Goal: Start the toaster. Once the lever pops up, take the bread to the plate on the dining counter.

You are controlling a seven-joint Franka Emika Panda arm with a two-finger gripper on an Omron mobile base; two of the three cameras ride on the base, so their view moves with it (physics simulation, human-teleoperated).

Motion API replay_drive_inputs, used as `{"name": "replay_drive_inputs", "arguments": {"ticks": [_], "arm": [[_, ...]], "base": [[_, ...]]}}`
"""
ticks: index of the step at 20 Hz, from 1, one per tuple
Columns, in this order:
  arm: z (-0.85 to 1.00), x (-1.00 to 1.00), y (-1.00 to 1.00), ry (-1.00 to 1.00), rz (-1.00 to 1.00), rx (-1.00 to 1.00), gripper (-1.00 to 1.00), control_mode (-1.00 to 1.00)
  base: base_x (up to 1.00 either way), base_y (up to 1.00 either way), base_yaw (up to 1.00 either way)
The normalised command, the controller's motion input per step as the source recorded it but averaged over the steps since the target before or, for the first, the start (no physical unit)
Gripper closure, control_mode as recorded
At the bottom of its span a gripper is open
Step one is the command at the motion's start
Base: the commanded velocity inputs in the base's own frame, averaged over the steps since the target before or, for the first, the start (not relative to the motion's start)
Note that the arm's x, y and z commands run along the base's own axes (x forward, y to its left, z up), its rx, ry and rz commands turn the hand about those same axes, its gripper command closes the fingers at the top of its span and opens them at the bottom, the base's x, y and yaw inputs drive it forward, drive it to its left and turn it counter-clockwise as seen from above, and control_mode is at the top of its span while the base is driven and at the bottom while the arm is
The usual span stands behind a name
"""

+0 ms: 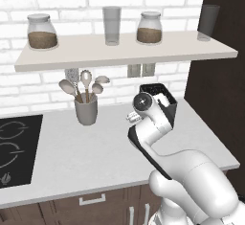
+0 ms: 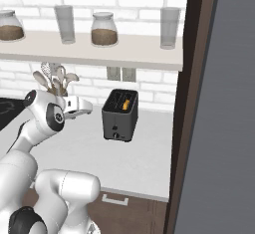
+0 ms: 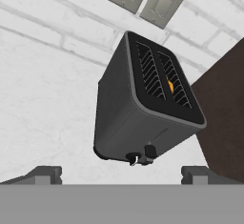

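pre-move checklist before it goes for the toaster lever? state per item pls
1. Jaws open: ok. The gripper has both tips spread wide in the hand view.
2. Jaws empty: ok, nothing between them.
3. Toaster upright on the counter: ok.
4. Bread loaded: ok; an orange-tan bit shows inside one slot, the rest hidden.
5. Lever located and up: cannot tell; a small dark tab sits low on the front beside the knob, position unclear.
6. Gripper contact with toaster: not ok yet; the toaster is apart from the tips.
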Motion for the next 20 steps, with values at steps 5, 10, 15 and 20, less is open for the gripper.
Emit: {"name": "replay_drive_inputs", "arguments": {"ticks": [5,10,15,20], "arm": [[0.0,0.0,0.0,0.0,0.0,0.0,-1.0,-1.0],[0.0,0.0,0.0,0.0,0.0,0.0,-1.0,-1.0],[0.0,0.0,0.0,0.0,0.0,0.0,-1.0,-1.0],[0.0,0.0,0.0,0.0,0.0,0.0,-1.0,-1.0]], "base": [[0.0,0.0,0.0],[0.0,0.0,0.0],[0.0,0.0,0.0],[0.0,0.0,0.0]]}}
